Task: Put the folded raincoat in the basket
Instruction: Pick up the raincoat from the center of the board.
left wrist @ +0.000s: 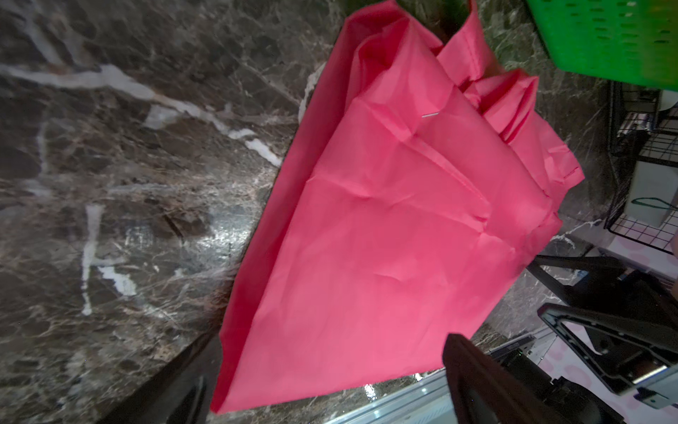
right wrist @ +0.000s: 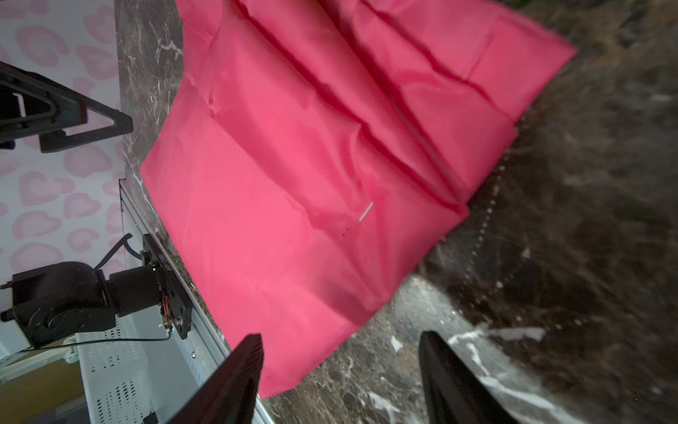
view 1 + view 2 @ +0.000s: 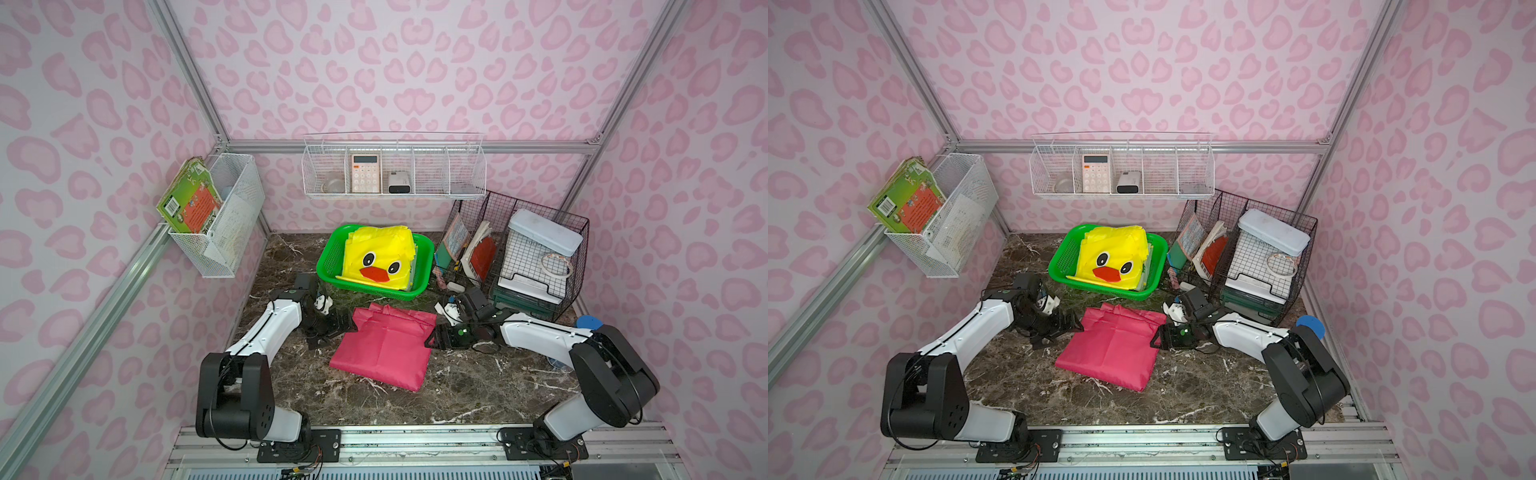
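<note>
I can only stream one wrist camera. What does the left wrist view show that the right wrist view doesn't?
Only the left wrist view: a corner of the green basket, the black wire rack and the right gripper, open at the raincoat's edge.
Only the right wrist view: the left gripper and the left arm's base.
Both: the pink raincoat lying folded on the marble table, with that arm's own open fingers in the foreground.

White arm links (image 3: 274, 328), black joints (image 3: 235, 395), black cables (image 3: 209, 415)
</note>
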`<control>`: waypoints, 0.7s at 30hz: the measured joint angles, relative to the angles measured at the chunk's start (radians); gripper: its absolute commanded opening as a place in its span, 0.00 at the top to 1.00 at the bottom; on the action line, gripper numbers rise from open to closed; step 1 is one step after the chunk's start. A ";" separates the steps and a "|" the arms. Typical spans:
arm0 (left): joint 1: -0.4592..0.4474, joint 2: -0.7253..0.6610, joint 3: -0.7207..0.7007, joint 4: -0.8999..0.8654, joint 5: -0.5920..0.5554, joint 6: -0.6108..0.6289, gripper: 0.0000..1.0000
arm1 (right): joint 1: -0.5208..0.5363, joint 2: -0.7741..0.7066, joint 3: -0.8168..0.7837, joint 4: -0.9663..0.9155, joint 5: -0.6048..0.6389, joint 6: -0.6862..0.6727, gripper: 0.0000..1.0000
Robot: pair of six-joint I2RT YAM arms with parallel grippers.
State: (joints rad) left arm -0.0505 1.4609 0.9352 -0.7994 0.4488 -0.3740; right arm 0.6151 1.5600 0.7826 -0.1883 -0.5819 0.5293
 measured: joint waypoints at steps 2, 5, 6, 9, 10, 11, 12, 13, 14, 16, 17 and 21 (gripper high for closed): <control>0.000 0.016 -0.010 0.011 0.002 0.000 0.01 | 0.014 0.015 -0.003 0.021 -0.007 0.024 0.30; 0.000 0.037 -0.029 0.030 0.011 0.002 0.01 | 0.031 0.048 -0.005 0.048 -0.010 0.047 0.30; 0.000 0.043 -0.033 0.035 0.016 0.002 0.01 | 0.036 0.060 -0.005 0.059 -0.011 0.048 0.30; -0.001 0.066 -0.050 0.054 0.035 0.002 0.01 | 0.045 0.089 -0.005 0.090 -0.018 0.072 0.30; -0.001 0.072 -0.057 0.061 0.043 0.002 0.01 | 0.045 0.095 -0.005 0.103 -0.025 0.073 0.31; -0.001 0.077 -0.063 0.068 0.051 0.002 0.01 | 0.045 0.101 -0.005 0.117 -0.029 0.080 0.31; -0.001 0.080 -0.068 0.074 0.059 0.001 0.03 | 0.045 0.106 -0.005 0.128 -0.032 0.084 0.33; -0.001 0.084 -0.072 0.080 0.065 -0.003 0.05 | 0.046 0.110 -0.004 0.138 -0.035 0.091 0.35; -0.001 0.087 -0.077 0.085 0.072 -0.011 0.07 | 0.046 0.115 -0.004 0.146 -0.037 0.095 0.39; -0.001 0.093 -0.083 0.093 0.085 -0.012 0.16 | 0.047 0.124 -0.004 0.156 -0.039 0.096 0.47; -0.001 0.097 -0.085 0.099 0.093 -0.013 0.23 | 0.048 0.129 -0.005 0.163 -0.040 0.098 0.52; -0.001 0.098 -0.092 0.117 0.125 -0.016 0.51 | 0.057 0.136 -0.011 0.169 -0.045 0.106 0.76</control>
State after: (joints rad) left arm -0.0517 1.5585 0.8429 -0.6819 0.5739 -0.3901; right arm 0.6720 1.6958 0.7719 -0.0189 -0.6270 0.6357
